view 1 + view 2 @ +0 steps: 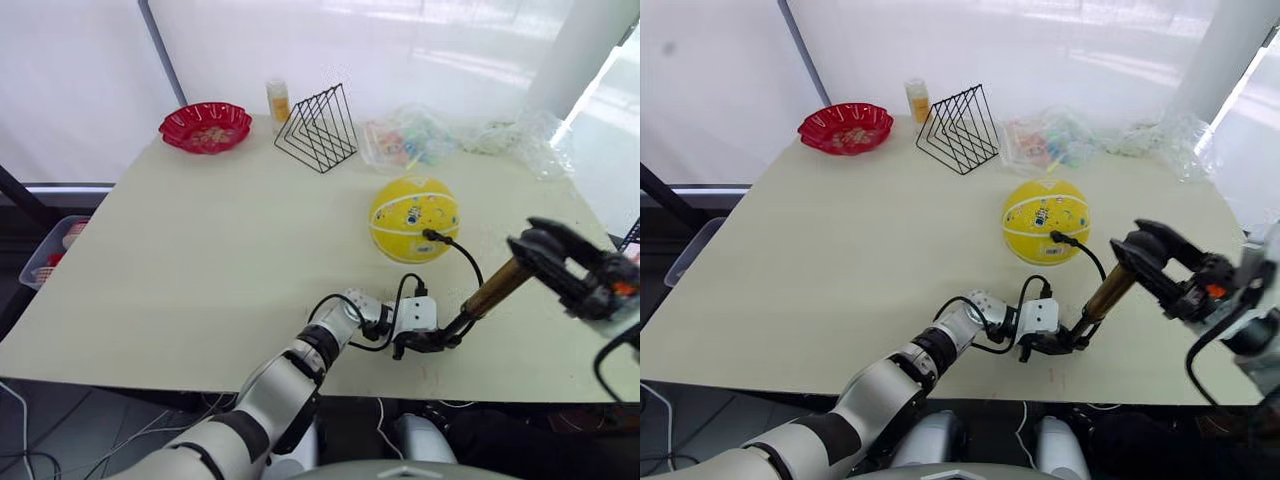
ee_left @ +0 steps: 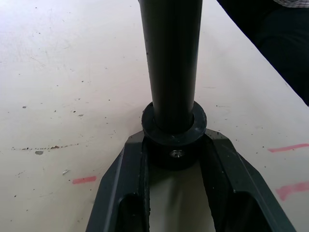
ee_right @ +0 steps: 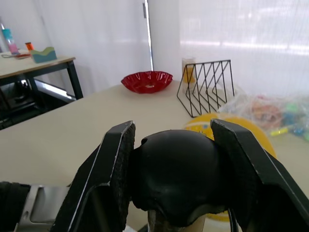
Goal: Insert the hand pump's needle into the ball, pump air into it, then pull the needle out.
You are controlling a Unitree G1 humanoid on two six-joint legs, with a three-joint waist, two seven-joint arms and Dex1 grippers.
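The yellow ball (image 1: 414, 216) rests right of the table's middle. The hand pump (image 1: 494, 289) slants up to the right, in front of the ball, with its bronze barrel showing. Its black hose (image 1: 466, 259) arcs from the pump's lower end to the ball. The needle's black fitting (image 1: 430, 236) sits against the ball's front; the pin itself is hidden. My left gripper (image 1: 438, 339) is shut on the pump's lower black end cap (image 2: 174, 137), low over the table. My right gripper (image 1: 537, 251) is shut on the black T-handle (image 3: 173, 181) at the raised end.
Along the far edge stand a red scalloped bowl (image 1: 205, 126), a small bottle (image 1: 278, 100), a black wire rack (image 1: 318, 128) and crumpled plastic bags (image 1: 412, 138). The table's front edge (image 1: 200, 378) lies just below my left gripper. A bin (image 1: 50, 252) sits on the floor at left.
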